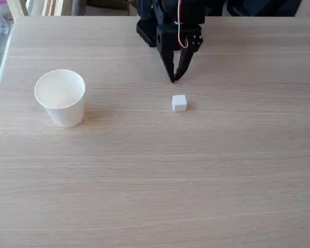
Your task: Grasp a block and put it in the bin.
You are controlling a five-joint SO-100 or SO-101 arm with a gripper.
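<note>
One block (179, 103) lies on the table (196, 181): a single small white cube, with no second like it anywhere on the wood. One cup (60, 97) stands there too, white paper, open end up. One arm (165, 20) reaches in from the far edge, black, and it carries one gripper (173, 78) with two fingers. One red-and-white wire (180, 28) runs down the front of the arm. That makes two loose things on the one table, a block and a cup, and one arm above them.
</note>
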